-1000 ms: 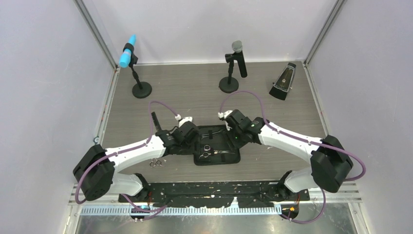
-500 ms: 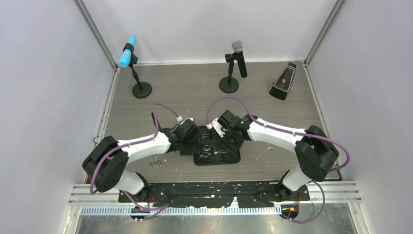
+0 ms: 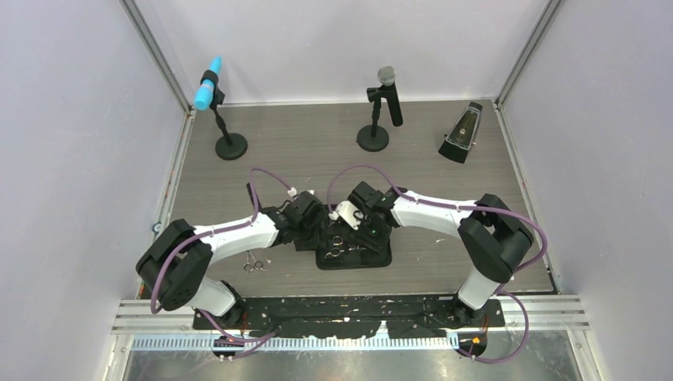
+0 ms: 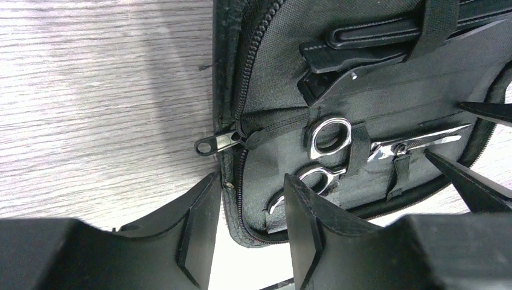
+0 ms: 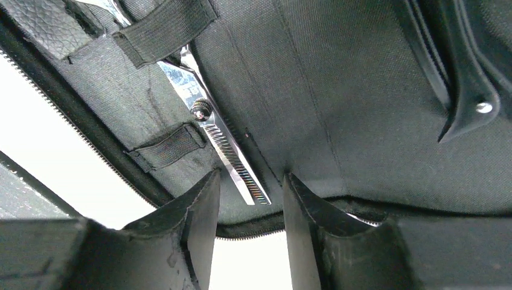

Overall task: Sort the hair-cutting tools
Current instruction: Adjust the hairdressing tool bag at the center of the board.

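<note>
Left gripper (image 4: 252,181) was roughly half open, jaws straddling the zipper edge of the open zip case (image 4: 272,78), and I couldn't see it clamping anything. Right gripper (image 5: 250,178) was parted too. The blade tip of the strapped scissors (image 5: 232,160) sat between its fingers, untouched. The second scissors (image 3: 254,264) lay on the table (image 3: 278,159) left of the case, tiny from above. The black pieces (image 4: 362,39) at the case's top could've been comb or clips, couldn't tell.

The left arm (image 3: 230,236) and right arm (image 3: 428,213) wear white shells between bulky black joint housings. A purple cable (image 3: 266,171) loops along each. The left claw (image 4: 250,193) and right claw (image 5: 251,181) have matte black, wedge-shaped fingers with flat inner faces.
</note>
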Robot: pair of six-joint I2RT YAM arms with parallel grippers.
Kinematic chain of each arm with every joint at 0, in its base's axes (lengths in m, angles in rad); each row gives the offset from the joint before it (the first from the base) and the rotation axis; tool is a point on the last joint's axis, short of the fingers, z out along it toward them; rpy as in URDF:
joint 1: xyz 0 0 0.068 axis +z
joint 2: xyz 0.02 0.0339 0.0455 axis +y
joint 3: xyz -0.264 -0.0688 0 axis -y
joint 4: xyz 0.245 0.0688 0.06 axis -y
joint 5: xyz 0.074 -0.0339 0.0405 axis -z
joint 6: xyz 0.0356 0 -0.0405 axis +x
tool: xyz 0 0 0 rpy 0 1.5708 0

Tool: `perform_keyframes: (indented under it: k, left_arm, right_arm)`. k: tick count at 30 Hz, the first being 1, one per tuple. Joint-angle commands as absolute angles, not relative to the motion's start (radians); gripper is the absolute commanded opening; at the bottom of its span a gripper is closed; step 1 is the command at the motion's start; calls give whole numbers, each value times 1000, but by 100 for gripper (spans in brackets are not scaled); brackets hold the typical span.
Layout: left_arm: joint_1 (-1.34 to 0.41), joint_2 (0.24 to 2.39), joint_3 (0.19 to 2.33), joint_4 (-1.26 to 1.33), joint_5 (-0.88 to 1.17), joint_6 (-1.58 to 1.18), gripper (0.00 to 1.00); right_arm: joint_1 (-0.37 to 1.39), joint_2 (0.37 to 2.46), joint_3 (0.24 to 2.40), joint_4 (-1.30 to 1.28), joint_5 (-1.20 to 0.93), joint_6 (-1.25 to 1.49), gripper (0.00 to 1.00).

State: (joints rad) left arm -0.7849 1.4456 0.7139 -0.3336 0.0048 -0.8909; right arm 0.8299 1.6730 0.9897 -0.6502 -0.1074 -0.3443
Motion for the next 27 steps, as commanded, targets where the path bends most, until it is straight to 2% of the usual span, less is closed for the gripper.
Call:
perform_keyframes:
  k: [1, 3, 4, 7, 9, 13, 18, 19, 21, 23, 27]
  left_arm:
    - [-782, 1478, 704, -313, 27, -900, 44]
    - [-782, 1479, 704, -312, 27, -900, 44]
    - [-782, 1480, 704, -311, 27, -900, 44]
    - [-782, 1480, 704, -311, 26, -899, 44]
    - [-782, 1483, 704, -312, 23, -898, 44]
    - [-782, 1481, 701, -313, 18, -899, 44]
    - [-781, 1437, 698, -329, -22, -900, 44]
    - [-781, 1425, 698, -336, -33, -900, 45]
    - [-779, 1385, 697, -349, -48, -901, 47]
    - [-775, 1345, 696, -367, -71, -907, 51]
    - [-759, 1245, 696, -428, -137, -911, 59]
  right_arm:
    - [836, 1750, 971, -635, -70, -391, 43]
    - [836, 1758, 976, -641, -57, -399, 34]
    - [836, 1760, 979, -644, -55, -404, 26]
    - [836, 1759, 993, -650, -23, -406, 8]
    - [839, 1746, 1000, -649, -6, -405, 6]
    - [848, 1703, 1004, -635, -7, -403, 6]
    - [860, 1648, 994, -602, 106, -401, 13]
    - [862, 1637, 996, -598, 122, -402, 18]
    - [863, 1618, 1000, -592, 161, -400, 27]
    - [866, 1587, 1003, -581, 173, -395, 31]
    - [874, 1486, 988, -539, 169, -386, 35]
